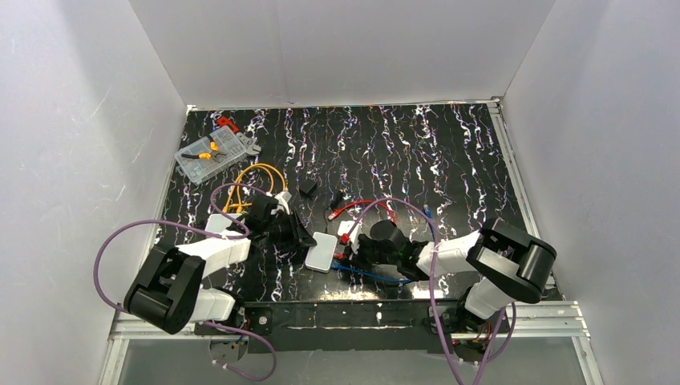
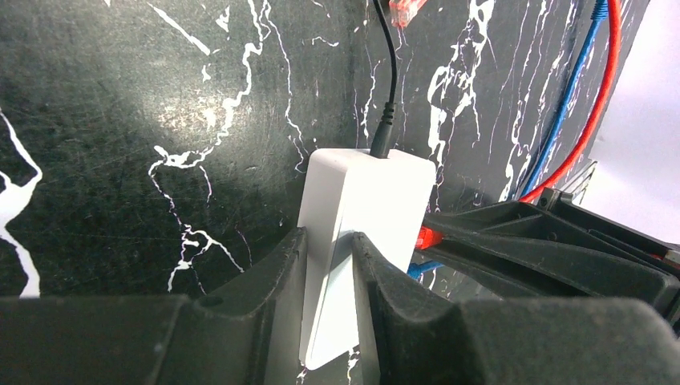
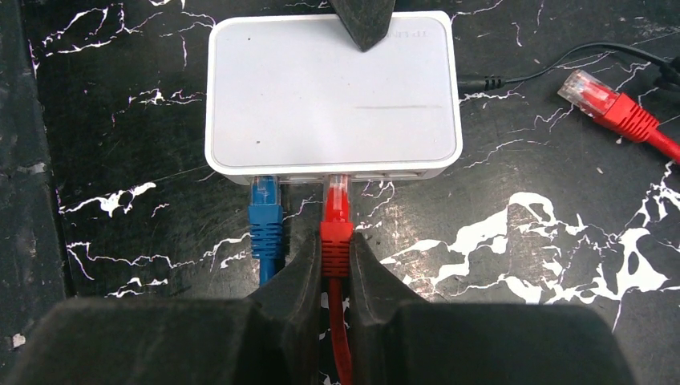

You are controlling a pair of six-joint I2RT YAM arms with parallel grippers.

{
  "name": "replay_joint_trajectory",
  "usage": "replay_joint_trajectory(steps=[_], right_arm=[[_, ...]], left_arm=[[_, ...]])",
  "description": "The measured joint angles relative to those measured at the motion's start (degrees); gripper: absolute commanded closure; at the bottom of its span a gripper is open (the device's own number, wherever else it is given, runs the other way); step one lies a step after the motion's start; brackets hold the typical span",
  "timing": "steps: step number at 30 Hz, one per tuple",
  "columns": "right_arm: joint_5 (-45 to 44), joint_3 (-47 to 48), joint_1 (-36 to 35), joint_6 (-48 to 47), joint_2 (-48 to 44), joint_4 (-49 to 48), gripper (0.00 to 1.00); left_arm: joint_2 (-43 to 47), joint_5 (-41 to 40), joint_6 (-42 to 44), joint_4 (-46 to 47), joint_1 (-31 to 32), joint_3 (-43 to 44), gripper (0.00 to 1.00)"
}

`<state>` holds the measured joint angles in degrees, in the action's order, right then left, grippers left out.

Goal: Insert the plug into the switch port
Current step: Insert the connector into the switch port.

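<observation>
The pale grey-white switch box (image 3: 333, 96) lies flat on the black marbled table, near the front middle in the top view (image 1: 323, 251). My left gripper (image 2: 330, 241) is shut on the far edge of the box (image 2: 369, 208). My right gripper (image 3: 336, 250) is shut on a red plug (image 3: 336, 224), whose clear tip sits in the mouth of a port on the box's near edge. A blue plug (image 3: 265, 216) sits in the port to its left. In the top view both grippers meet at the box, the right gripper (image 1: 353, 255) on its right side.
A black power lead (image 3: 513, 79) enters the box's right end. A loose red plug (image 3: 609, 100) lies to the right. A clear parts case (image 1: 212, 152) and a yellow cable (image 1: 252, 180) lie at the back left. Grey walls surround the table.
</observation>
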<state>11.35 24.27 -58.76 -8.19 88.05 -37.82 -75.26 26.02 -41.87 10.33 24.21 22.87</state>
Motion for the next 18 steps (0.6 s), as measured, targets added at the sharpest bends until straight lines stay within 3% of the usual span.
replay_joint_trajectory(steps=[18], right_arm=[[-3.21, -3.17, -1.79, -1.25, -1.01, -6.6, 0.99]], left_arm=[[-0.48, 1.49, 0.04, -0.55, 0.83, 0.11, 0.64]])
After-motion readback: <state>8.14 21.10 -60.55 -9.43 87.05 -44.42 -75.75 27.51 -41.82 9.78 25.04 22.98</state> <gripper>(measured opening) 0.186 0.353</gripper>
